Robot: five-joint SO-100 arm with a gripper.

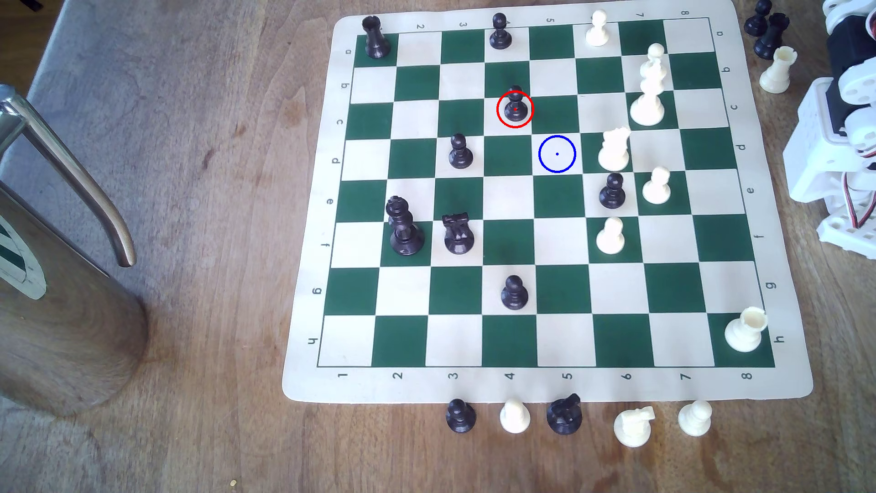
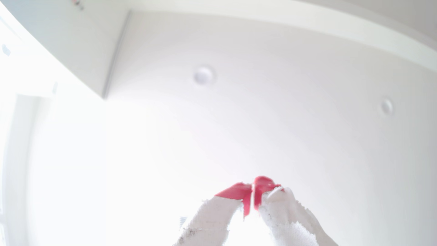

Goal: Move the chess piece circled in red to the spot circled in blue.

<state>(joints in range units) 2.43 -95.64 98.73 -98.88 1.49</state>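
The chess piece circled in red [image 1: 515, 105] is a small black pawn standing upright on a cream square in the upper middle of the board mat [image 1: 308, 303]. The spot circled in blue [image 1: 557, 153] is a bare cream square one step diagonally down and toward the exterior view's right of it. The white arm [image 1: 839, 132] is folded at the exterior view's right edge, off the board. In the wrist view my gripper [image 2: 252, 189] points up at a white ceiling, its red-tipped, white-wrapped fingers [image 2: 233, 192] pressed together on nothing.
A white knight [image 1: 614, 150] stands just right of the blue ring, a black pawn [image 1: 612, 191] below it. Another black pawn [image 1: 460, 151] is to the ringed pawn's lower left. Captured pieces line the mat's near edge [image 1: 564, 415]. A metal kettle [image 1: 52, 265] sits at far left.
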